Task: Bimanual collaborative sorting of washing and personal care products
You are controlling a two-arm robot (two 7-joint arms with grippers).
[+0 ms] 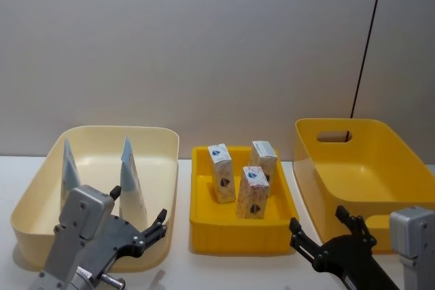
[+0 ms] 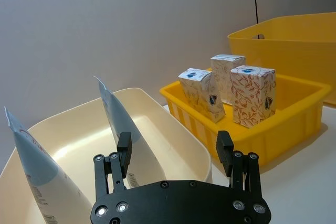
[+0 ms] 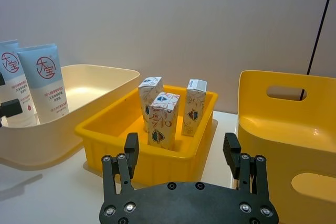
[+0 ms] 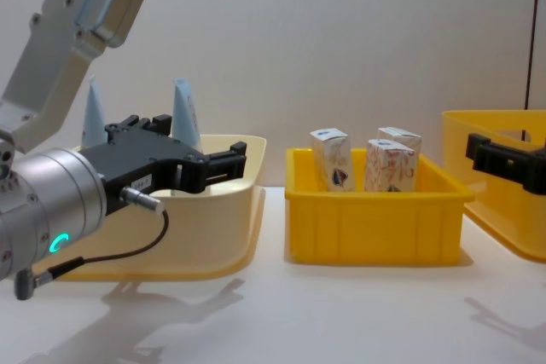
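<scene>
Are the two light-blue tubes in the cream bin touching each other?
Apart. The head view shows bare bin wall between the left tube and the right tube.

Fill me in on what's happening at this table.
A two-armed robot is set up to sort personal care products, and nothing is in hand yet. Two light-blue squeeze tubes stand in the cream bin on the robot's left. Three white cartons stand upright in the small yellow tray in the middle. The left gripper hovers open near the cream bin. The right gripper hovers open by the large yellow bin.
</scene>
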